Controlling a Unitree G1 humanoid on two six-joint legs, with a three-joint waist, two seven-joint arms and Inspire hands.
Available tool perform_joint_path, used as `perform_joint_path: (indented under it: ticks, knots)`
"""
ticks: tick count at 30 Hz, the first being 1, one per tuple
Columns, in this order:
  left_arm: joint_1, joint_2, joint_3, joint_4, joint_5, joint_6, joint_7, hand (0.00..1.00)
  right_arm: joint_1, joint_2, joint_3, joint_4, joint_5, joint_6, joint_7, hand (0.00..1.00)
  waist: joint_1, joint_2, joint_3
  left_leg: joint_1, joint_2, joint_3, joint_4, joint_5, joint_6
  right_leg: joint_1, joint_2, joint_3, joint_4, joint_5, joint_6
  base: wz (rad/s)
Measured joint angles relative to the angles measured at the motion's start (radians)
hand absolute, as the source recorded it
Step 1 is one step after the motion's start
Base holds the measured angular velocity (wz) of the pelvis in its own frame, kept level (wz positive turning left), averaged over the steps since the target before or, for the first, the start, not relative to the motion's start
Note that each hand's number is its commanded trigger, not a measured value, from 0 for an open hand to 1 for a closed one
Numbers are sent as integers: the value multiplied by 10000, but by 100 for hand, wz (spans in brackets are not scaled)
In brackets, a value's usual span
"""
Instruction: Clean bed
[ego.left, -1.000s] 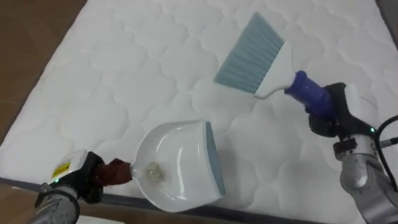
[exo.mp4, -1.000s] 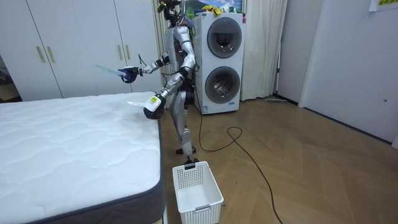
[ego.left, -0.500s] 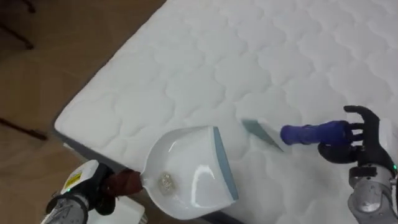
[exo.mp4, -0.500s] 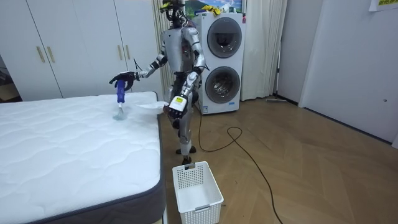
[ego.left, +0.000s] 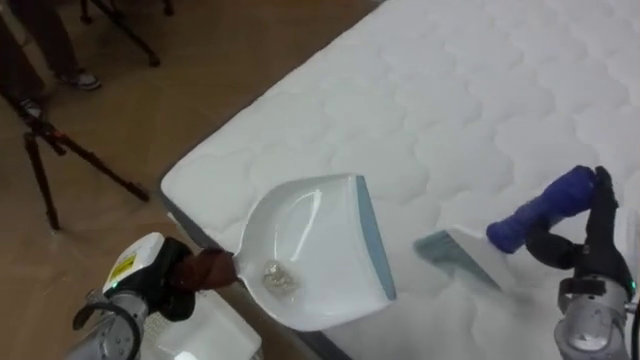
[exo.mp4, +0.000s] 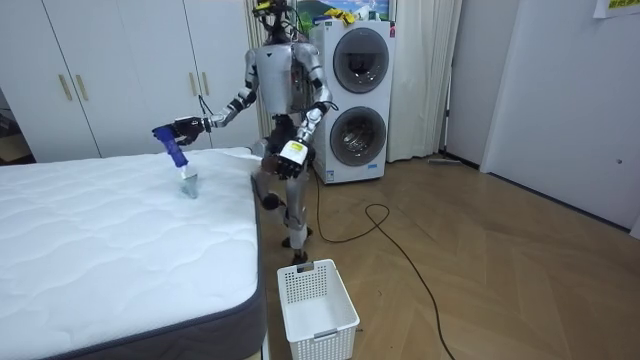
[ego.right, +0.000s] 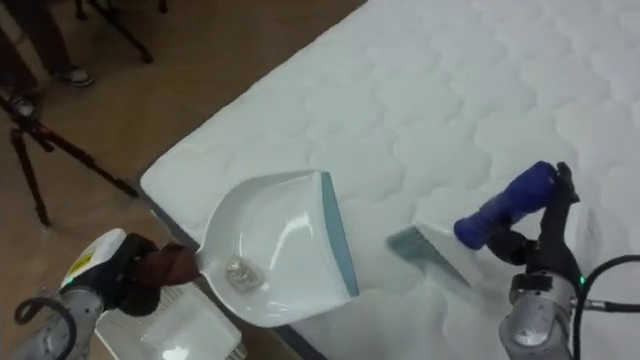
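A white dustpan (ego.left: 320, 245) with a grey-blue lip hangs over the corner edge of the white mattress (ego.left: 450, 80). A small clump of debris (ego.left: 278, 281) lies in it. My left hand (ego.left: 150, 285) is shut on its brown handle (ego.left: 210, 270), out past the bed's edge. A brush with a blue handle (ego.left: 545, 205) stands with its head (ego.left: 455, 255) on the mattress at the right. My right hand (ego.left: 585, 250) is beside the handle with fingers straightened, and the handle leans against it. In the room view the brush (exo.mp4: 178, 160) stands tilted on the bed under my right hand (exo.mp4: 185, 128).
A white slatted basket (exo.mp4: 318, 300) stands on the wooden floor by the bed's corner and shows under the dustpan (ego.left: 210, 335). A tripod (ego.left: 50, 150) stands on the floor to my left. Stacked washing machines (exo.mp4: 355, 90) are behind me.
My right hand's fingers have uncurled from the brush handle, and the brush head has come down onto the mattress. I have turned away from the bed, carrying the dustpan out over its corner.
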Motion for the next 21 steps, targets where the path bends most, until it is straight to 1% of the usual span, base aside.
perform_joint_path:
  ticks: [1,2,3,4,5,6,7,8,9,10,11,12,13,14,15,16,17,18,19,20,21]
  knots:
    - [60,-35,86,-61,9,53,-28,100,-129,33,33,-38,-55,-3,64,0,-17,72,11,-79,-29,-322,-13,30,-6,-126,360,402,-405,-149,-40,28]
    - [65,-41,118,-73,16,180,-176,100,-188,109,181,-103,-212,-3,111,0,-294,211,-10,-180,-78,-1080,-54,161,-18,-199,1032,998,-1276,-203,-76,73]
    - [62,-20,132,-65,3,194,-262,100,-143,215,301,-132,-384,37,103,0,-557,201,-19,-104,-310,-1999,-285,417,-24,-278,1537,1756,-2093,-179,-86,118]
    - [59,-29,186,-72,1,175,-306,100,-134,263,428,-232,-517,165,113,0,-788,187,-24,-107,-515,-2849,-451,713,-110,-347,1950,2533,-3004,-29,-157,113]
    - [16,-40,186,-73,3,163,-325,100,-109,306,419,-303,-552,219,87,0,-985,168,-7,-146,-631,-3266,-534,852,-148,-400,2082,2892,-3456,136,-190,137]
    - [-99,-111,168,-73,11,117,-346,100,-80,315,387,-333,-574,228,24,0,-1284,118,-18,-270,-922,-4109,-584,1095,-193,-555,2182,3639,-4096,586,-231,121]
    - [-164,-145,157,-74,10,58,-356,100,-67,303,346,-335,-573,231,16,0,-1360,85,-26,-378,-1079,-4429,-559,1178,-223,-619,2149,3933,-4300,813,-213,152]
    - [-312,-206,133,-124,28,-78,-367,100,50,298,186,-359,-571,235,32,0,-1389,-65,-21,-613,-1478,-4868,-462,1295,-279,-648,1991,4258,-4488,1255,-102,144]
    - [-352,-289,46,-261,32,-98,-364,100,206,264,88,-359,-561,307,56,0,-1293,-103,47,-812,-1716,-4859,-316,1325,-335,-647,1752,3777,-4430,1726,-274,140]
    - [-337,-335,-35,-270,34,-134,-369,100,336,256,26,-357,-544,358,60,0,-1208,-161,78,-839,-1572,-4409,-200,1306,-356,-630,1607,3376,-4446,1643,-331,112]
    - [-312,-372,-192,-269,20,-179,-413,100,584,254,-122,-356,-547,419,139,0,-947,-115,73,-903,-1091,-2905,453,870,-270,-558,1306,2726,-4378,1561,-215,59]
    - [-271,-354,-206,-267,20,-220,-456,100,658,254,-146,-358,-548,447,382,0,-539,-77,77,-856,-596,-2163,1200,18,-432,-610,1049,2358,-4020,1409,-62,41]
    - [-272,-320,-199,-264,20,-219,-460,100,650,255,-144,-372,-554,447,547,0,-416,-49,79,-889,-398,-2069,1455,-333,-573,-631,909,2132,-3733,1299,15,32]
    - [-295,-211,-190,-268,24,-216,-457,100,631,282,-131,-385,-555,449,888,0,-287,58,86,-983,-520,-2296,1565,-664,-620,-719,758,1951,-3156,1072,182,64]
    - [-319,18,-156,-279,24,-209,-435,100,639,398,-43,-389,-550,485,1175,0,-246,-334,131,-904,-923,-2711,1410,-560,-641,-950,730,2395,-2852,892,179,82]
    - [-327,152,-131,-280,36,-209,-411,100,634,446,-31,-392,-526,497,1316,0,-239,-524,138,-881,-1101,-2915,1270,-487,-611,-1034,738,2761,-2772,874,159,102]
    - [-289,332,-127,-278,35,-169,-358,100,625,457,-44,-392,-474,504,1466,0,-215,-755,142,-879,-1307,-3231,1072,-427,-531,-1187,886,3188,-2768,888,169,101]
    - [-170,400,-117,-278,28,-49,-350,100,567,416,-80,-392,-477,508,1483,0,-174,-793,152,-883,-1306,-3365,1077,-389,-527,-1228,1028,3278,-2787,975,215,91]
    - [-96,424,-114,-279,28,-9,-352,100,512,412,-104,-392,-484,506,1477,0,-141,-785,156,-873,-1314,-3448,1116,-329,-475,-1242,1092,3311,-2778,1015,211,69]
    - [-7,469,-116,-279,58,64,-391,100,422,415,-111,-391,-493,487,1466,0,-70,-763,169,-845,-1374,-3625,1255,-286,-451,-1249,1157,3324,-2766,1061,213,61]
    - [6,473,-109,-280,209,138,-469,100,420,417,-111,-389,-551,385,1471,0,16,-770,164,-790,-1472,-3761,1274,-298,-431,-1271,1144,3311,-2768,1079,197,77]
